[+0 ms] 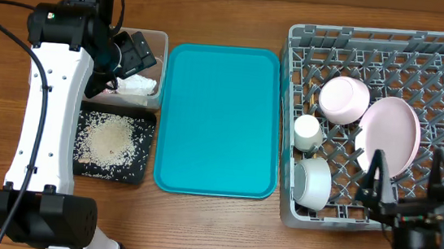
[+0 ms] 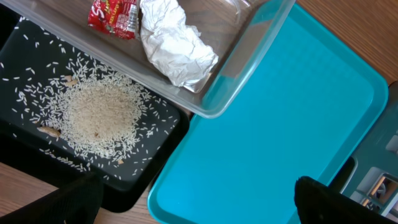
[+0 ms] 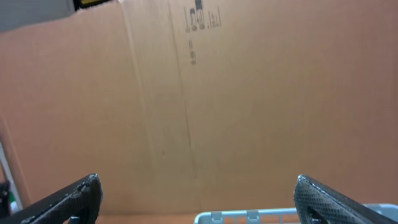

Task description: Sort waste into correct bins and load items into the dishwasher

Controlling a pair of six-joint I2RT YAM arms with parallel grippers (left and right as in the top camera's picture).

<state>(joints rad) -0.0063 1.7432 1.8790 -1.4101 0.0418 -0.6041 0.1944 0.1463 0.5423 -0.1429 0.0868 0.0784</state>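
The clear tub (image 1: 163, 44) holds the crumpled silver foil (image 2: 177, 43) and the red snack wrapper (image 2: 113, 15). The black tray (image 1: 143, 166) in front of it holds a heap of rice grains (image 2: 99, 112). My left gripper (image 2: 199, 205) is open and empty, above the tub's near corner and the teal tray's edge. The grey dish rack (image 1: 311, 43) holds a pale pink bowl (image 1: 344, 99), the pink plate (image 1: 391, 133), the small white cup (image 1: 309, 131) and the metal bowl (image 1: 313, 182). My right gripper (image 1: 409, 179) is open and empty above the rack's front edge. The chopsticks are out of view.
The flat teal tray (image 1: 218, 120) lies bare between the bins and the rack. In the right wrist view a brown cardboard wall (image 3: 199, 93) fills the background, with the rack's rim (image 3: 249, 216) at the bottom. The left arm's black cable (image 1: 39, 115) hangs along its white link.
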